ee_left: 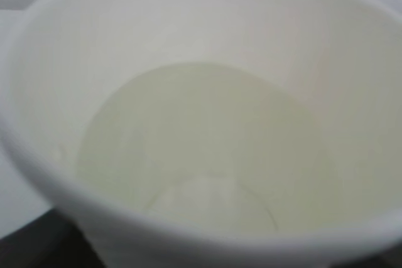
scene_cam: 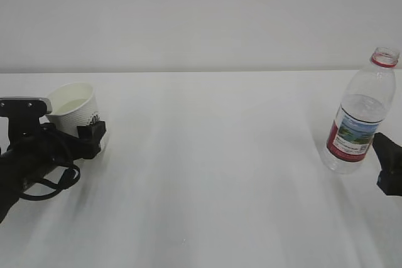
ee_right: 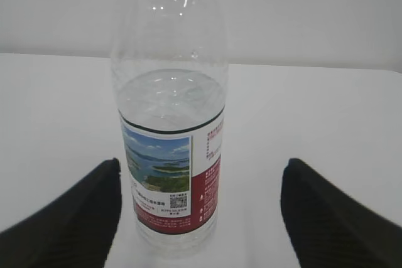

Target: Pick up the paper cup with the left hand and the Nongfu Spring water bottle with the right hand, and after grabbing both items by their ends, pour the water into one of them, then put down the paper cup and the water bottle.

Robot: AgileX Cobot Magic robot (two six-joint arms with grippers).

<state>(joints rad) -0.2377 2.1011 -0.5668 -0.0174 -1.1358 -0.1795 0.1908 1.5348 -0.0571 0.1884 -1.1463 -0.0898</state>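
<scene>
The white paper cup [scene_cam: 72,106] stands at the far left with its dark logo toward me and pale water [ee_left: 207,149] inside. My left gripper [scene_cam: 88,131] reaches around its lower part; one black finger [scene_cam: 92,136] lies against the near side and the other is hidden behind it. The cup [ee_left: 188,42] fills the left wrist view, so no gap or contact shows. The Nongfu Spring water bottle [scene_cam: 359,123] stands upright and uncapped at the right, partly full. My right gripper [ee_right: 201,177] is open, with the bottle [ee_right: 169,155] ahead of its fingertips, not yet between them.
The white table [scene_cam: 213,174] stretches between the cup and the bottle, and a pale wall rises behind it. Only the tip of the right gripper [scene_cam: 389,162] shows at the right edge of the exterior view.
</scene>
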